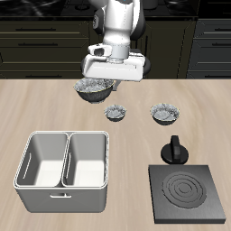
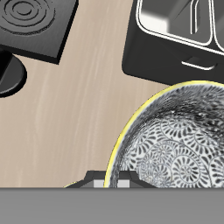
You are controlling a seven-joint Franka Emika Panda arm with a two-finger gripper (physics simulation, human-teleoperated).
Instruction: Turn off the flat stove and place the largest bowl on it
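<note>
The largest bowl is held by its rim between the jaws, off the table; their spread cannot be told

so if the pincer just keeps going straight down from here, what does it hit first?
Probably the table, met by the base of the largest bowl, which is already held: that bowl fills the wrist view just ahead of the pincer. The fingertips aren't clearly visible.

White glossy arm, dark joint bands, boxy white hand
</note>
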